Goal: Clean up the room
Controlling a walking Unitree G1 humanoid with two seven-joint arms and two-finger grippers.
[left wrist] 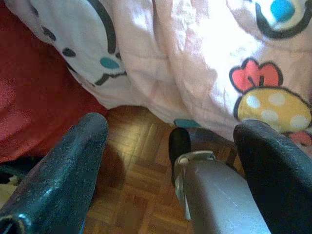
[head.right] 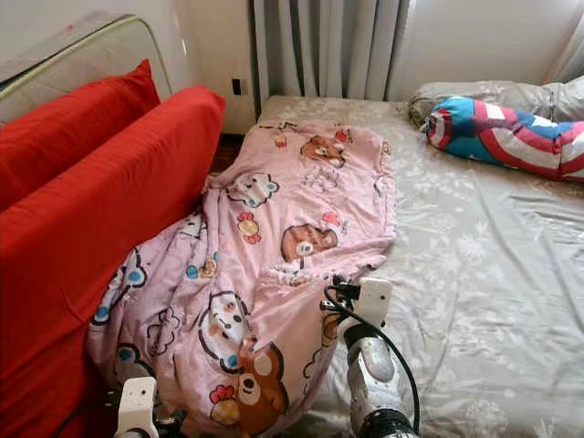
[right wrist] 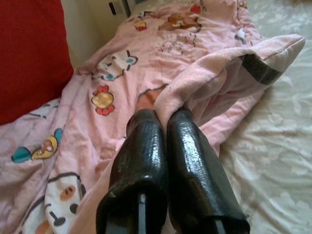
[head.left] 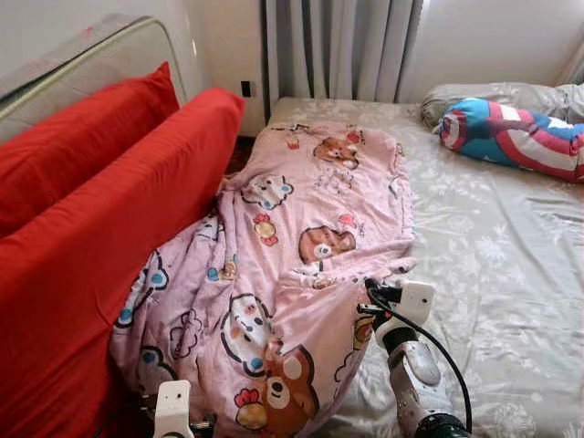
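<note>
While right gripper [right wrist: 163,126] jaws pinch pink blanket [head.left: 283,265] edge, lower middle of frame, blanket hangs off bed [head.left: 511,265] side. Thin pinch may slip. Left gripper [left wrist: 170,161] jaws wide, empty, low by floor [left wrist: 131,165].

1. Right arm [head.left: 415,365]: silver, reaching forward from the lower edge of the head views, wrist raised.
2. Right hand [right wrist: 163,124]: black fingers pressed together, pinching a fold of pink blanket [right wrist: 219,73].
3. Left hand [left wrist: 170,146]: held low, fingers spread apart, nothing between them.
</note>
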